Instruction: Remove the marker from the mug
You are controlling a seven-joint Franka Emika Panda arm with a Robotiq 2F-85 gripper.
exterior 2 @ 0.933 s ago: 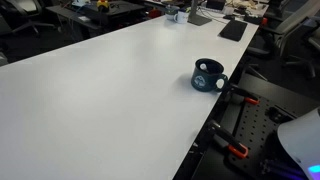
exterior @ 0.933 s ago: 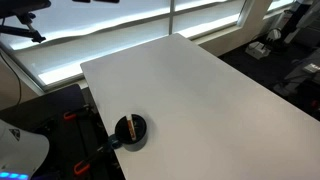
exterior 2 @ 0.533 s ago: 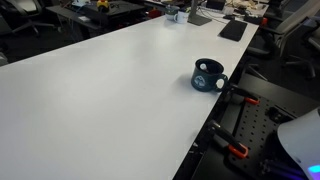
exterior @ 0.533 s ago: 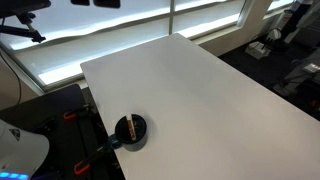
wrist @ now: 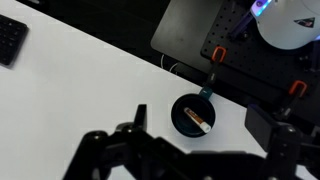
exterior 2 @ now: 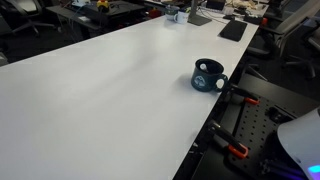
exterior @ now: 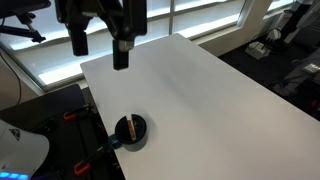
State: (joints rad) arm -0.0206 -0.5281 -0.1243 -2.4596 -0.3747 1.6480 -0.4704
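The dark navy mug (exterior: 131,132) stands near the white table's edge, handle pointing off the edge. It also shows in an exterior view (exterior 2: 207,75) and in the wrist view (wrist: 193,115). The orange-brown marker (exterior: 127,128) lies slanted inside the mug, its pale end up in the wrist view (wrist: 198,120). My gripper (exterior: 100,55) hangs high, roughly above the mug, open and empty. In the wrist view its dark blurred fingers (wrist: 203,138) frame the mug from above. The gripper is out of the exterior view that shows the mug from the side.
The white table (exterior: 200,90) is bare around the mug. Red-handled clamps (exterior 2: 238,98) and black mounting gear sit just off the edge next to the mug. A keyboard (wrist: 8,40) lies at one side. Desk clutter (exterior 2: 200,15) stands at the far end.
The gripper has come into an exterior view at the top, where only its fingertips showed before. The mug and marker have not moved.
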